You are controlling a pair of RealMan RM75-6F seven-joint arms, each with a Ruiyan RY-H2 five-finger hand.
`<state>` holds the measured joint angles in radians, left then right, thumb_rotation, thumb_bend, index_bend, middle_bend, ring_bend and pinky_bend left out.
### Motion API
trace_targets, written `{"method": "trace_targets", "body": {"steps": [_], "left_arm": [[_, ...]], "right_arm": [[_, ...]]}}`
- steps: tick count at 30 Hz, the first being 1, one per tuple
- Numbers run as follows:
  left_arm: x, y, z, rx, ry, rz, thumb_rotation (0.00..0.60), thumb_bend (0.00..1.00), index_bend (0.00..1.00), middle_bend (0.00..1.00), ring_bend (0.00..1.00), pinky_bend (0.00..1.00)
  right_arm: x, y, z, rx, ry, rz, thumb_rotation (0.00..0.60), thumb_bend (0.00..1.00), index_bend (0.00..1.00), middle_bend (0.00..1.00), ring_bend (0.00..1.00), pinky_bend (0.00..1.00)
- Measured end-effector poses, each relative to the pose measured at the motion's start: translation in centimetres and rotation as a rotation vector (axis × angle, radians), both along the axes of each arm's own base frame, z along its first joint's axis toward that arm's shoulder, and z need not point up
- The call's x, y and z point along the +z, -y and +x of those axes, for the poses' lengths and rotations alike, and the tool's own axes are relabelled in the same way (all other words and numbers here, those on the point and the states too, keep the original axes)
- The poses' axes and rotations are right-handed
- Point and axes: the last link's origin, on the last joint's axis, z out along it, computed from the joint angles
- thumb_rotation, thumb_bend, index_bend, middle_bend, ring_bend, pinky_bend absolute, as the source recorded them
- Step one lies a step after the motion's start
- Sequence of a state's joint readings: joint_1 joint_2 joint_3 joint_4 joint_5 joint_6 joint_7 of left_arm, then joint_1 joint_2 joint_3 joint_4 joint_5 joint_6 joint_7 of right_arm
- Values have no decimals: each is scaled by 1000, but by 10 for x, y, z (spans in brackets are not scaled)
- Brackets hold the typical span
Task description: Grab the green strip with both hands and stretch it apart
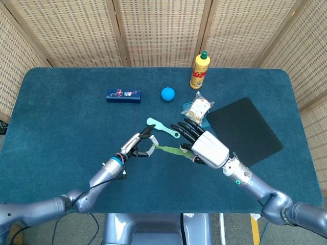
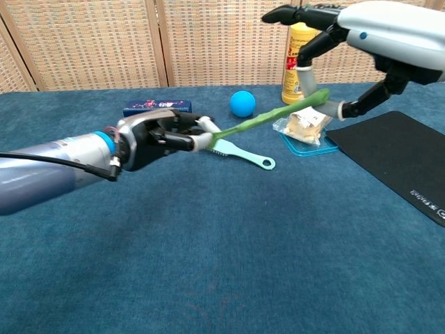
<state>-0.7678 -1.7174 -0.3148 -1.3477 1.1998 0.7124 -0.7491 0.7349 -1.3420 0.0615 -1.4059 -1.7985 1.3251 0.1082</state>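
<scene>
The green strip (image 1: 167,149) (image 2: 268,121) hangs taut above the blue table between my two hands. My left hand (image 1: 135,145) (image 2: 161,136) pinches its left end with curled fingers. My right hand (image 1: 203,144) (image 2: 353,33) pinches the right end between thumb and a finger, with its other fingers spread out. In the chest view the strip slants up from left to right.
A pale teal brush (image 1: 163,128) (image 2: 243,154) lies on the table (image 1: 61,122) under the strip. A wrapped snack on a clear tray (image 1: 197,108), a blue ball (image 1: 167,93), a yellow bottle (image 1: 199,70), a blue box (image 1: 123,95) and a black mat (image 1: 244,131) lie beyond.
</scene>
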Motion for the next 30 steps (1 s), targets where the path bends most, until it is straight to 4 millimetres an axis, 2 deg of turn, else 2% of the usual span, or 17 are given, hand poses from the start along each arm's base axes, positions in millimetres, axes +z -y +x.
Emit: {"method": "trace_targets", "body": {"steps": [4,10,22,26,30], "left_arm": [[15,-3,-16,20,-13,26,600,532,778,0,0,0],[46,-10,-51,65,-53,87,600,533,783,0,0,0],[121,-17,-143,191,-176,236,600,535,789,0,0,0],[151,-19,-173,221,-239,309,600,535,790,0,0,0],[180,-20,-193,245,-278,371,600,535,790,0,0,0]], "right_arm": [[9,-2,-6,-12,-9,-28,600,589,817,73,0,0],[24,-5,-16,-34,-30,-83,600,589,817,74,0,0],[45,-4,-35,-75,-62,-154,600,589,819,73,0,0],[54,-3,-45,-81,-104,-191,600,589,819,72,0,0],[68,-2,-63,-113,-134,-229,600,589,819,72,0,0]]}}
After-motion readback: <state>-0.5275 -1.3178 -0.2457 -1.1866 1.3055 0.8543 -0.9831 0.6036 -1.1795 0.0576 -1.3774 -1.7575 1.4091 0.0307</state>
